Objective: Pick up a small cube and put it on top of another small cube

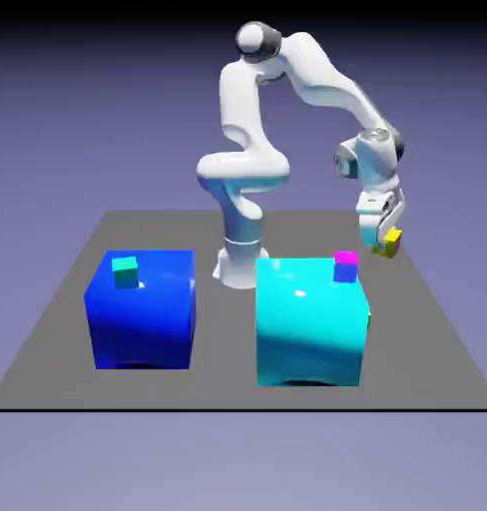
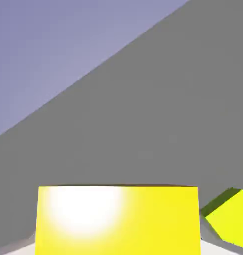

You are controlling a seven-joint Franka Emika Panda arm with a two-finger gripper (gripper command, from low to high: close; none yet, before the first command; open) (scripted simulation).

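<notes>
cyan block (image 1: 309, 324) and blue block (image 1: 143, 311) blocking low passage, a gap opening between them, bare table (image 2: 128, 109) stretching ahead in the hand view

- The small cube (image 2: 118, 221), bright yellow, sits large at the bottom middle, a white glare on its left part.
- The gripper (image 2: 118, 249) holds it, pale finger parts showing at both sides along the bottom edge.
- A yellow-green block (image 2: 230, 216) with a dark olive side shows at lower right, tilted and cut by the edge.
- The grey table (image 2: 143, 114) fills most of the view.
- The blue-violet backdrop (image 2: 54, 45) fills the upper left beyond the table's slanting edge.
</notes>
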